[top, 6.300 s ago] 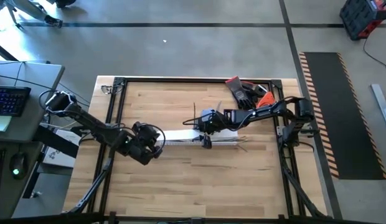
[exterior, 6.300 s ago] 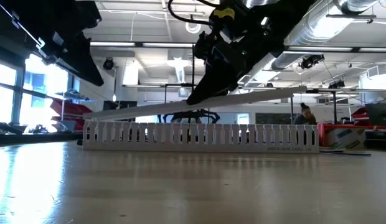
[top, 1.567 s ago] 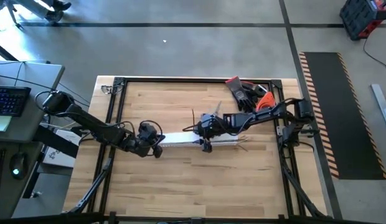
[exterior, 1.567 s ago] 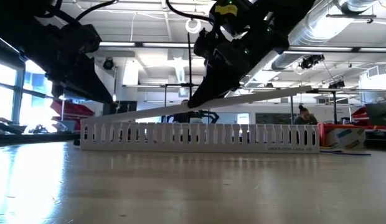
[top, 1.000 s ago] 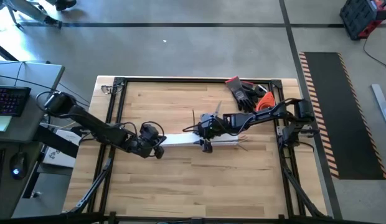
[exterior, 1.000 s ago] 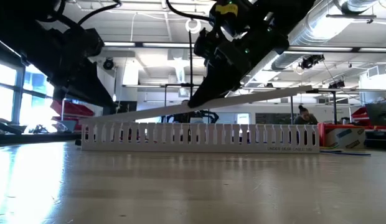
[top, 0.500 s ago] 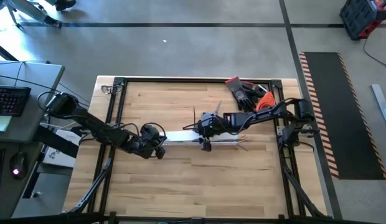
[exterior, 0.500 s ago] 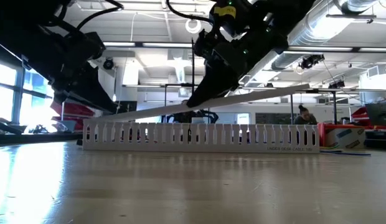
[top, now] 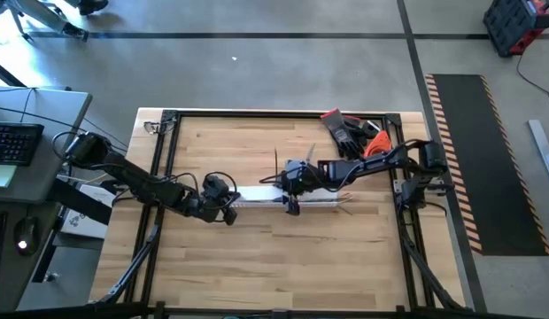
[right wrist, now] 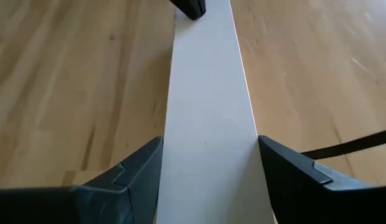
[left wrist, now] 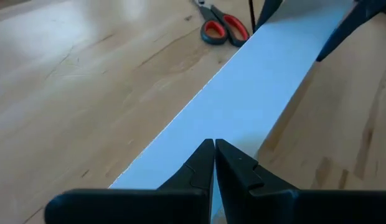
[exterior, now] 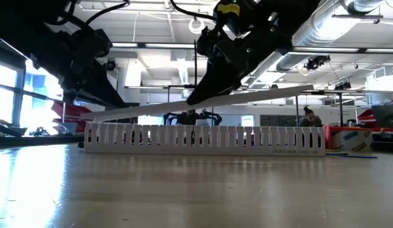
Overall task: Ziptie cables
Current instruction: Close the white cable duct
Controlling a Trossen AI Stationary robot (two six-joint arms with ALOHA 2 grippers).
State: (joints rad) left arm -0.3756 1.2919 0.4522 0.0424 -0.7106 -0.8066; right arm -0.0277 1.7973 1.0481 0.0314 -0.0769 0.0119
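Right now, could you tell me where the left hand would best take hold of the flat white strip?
Probably its low free end, from above, pinching the two long edges. The flat white strip is thin, tilted over the duct, and the right hand clamps its edges mid-length. The left hand, shut over that end, must open first.

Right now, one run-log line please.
right gripper: part open on white strip | left gripper: shut at strip's other end | duct: beneath
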